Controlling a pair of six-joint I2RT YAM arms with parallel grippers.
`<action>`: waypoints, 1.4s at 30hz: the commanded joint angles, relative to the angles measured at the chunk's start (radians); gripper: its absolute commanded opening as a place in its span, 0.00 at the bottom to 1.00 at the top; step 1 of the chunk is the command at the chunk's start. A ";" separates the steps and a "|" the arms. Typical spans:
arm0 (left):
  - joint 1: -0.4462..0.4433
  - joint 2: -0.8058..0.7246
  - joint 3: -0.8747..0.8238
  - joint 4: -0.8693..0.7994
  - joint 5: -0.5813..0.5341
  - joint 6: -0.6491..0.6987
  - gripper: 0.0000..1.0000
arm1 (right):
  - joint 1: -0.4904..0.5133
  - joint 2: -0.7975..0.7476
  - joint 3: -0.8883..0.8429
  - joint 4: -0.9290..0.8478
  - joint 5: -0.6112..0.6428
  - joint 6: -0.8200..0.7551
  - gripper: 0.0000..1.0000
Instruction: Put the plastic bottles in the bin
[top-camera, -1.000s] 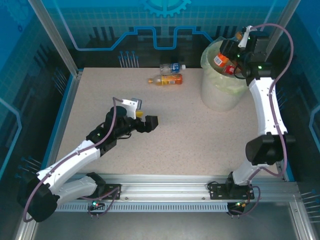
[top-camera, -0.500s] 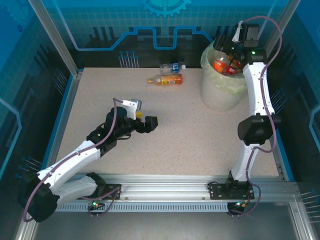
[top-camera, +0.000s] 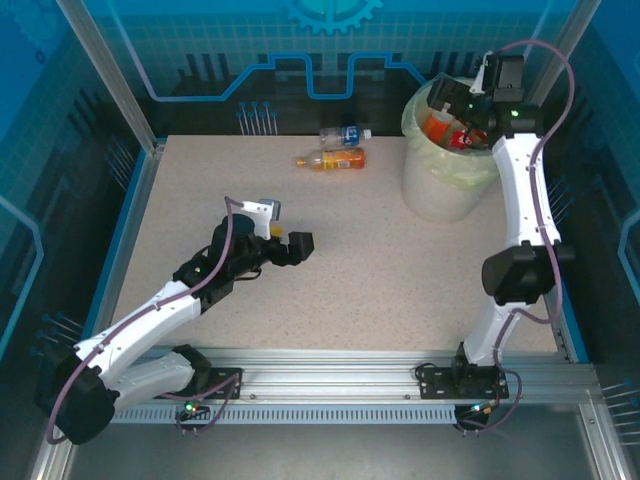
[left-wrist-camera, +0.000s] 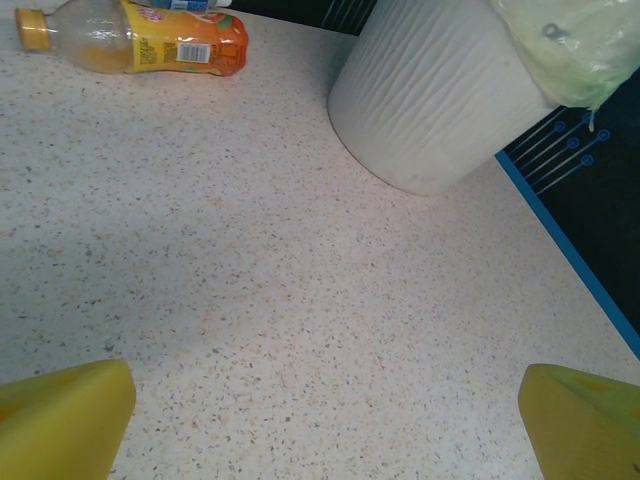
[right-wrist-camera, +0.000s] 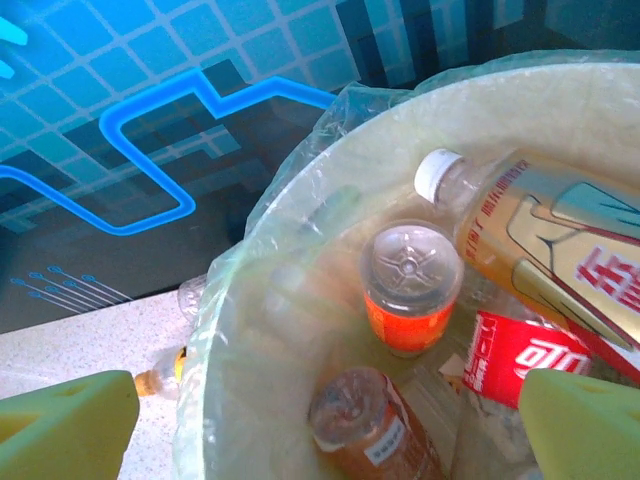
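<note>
Taking in the whole cell first: blue walls (top-camera: 200, 60) with bright circuit lines are closing in the back and both sides, and silver posts (top-camera: 105, 70) are slanting up at the corners. The table (top-camera: 340, 290) is lying pale and speckled across the middle, with a blue edge running down its sides and a metal rail (top-camera: 330, 362) crossing the near edge.

The left arm (top-camera: 150, 320) is stretching low over the near-left part of the table. The right arm (top-camera: 525, 200) is standing tall on the right and reaching up over the far-right corner. The bin (top-camera: 435, 190) is sitting in that same corner, its cream wall ribbed, a yellowish bag (left-wrist-camera: 560, 50) folding over the rim.

Inside it, bottles (right-wrist-camera: 410, 285) are piling up: one is showing its clear base above an orange label, a big amber one is leaning at the right, a red label is peeking out below it, and a brown one is lying lower down. Two more are lying on their sides on the table near the back wall, left of the bin: the orange bottle (top-camera: 332, 159) nearer, the clear bottle (top-camera: 343, 134) with its blue label just behind it.

The right gripper (top-camera: 455, 108) is hovering over the bin's mouth, fingers spread wide with nothing between them. The left gripper (top-camera: 290, 237) is hanging low over bare table, well apart from both loose bottles, fingers also spread wide and empty.
</note>
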 joint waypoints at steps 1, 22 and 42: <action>0.013 -0.009 -0.013 -0.018 -0.063 -0.036 0.99 | 0.033 -0.111 -0.084 0.081 0.009 -0.023 1.00; 0.105 -0.063 -0.020 -0.135 -0.272 -0.288 0.99 | 0.490 -0.271 -0.491 0.465 -0.132 -0.549 1.00; 0.203 -0.052 -0.063 -0.163 -0.313 -0.328 0.99 | 0.515 0.470 -0.055 0.475 0.225 -1.099 1.00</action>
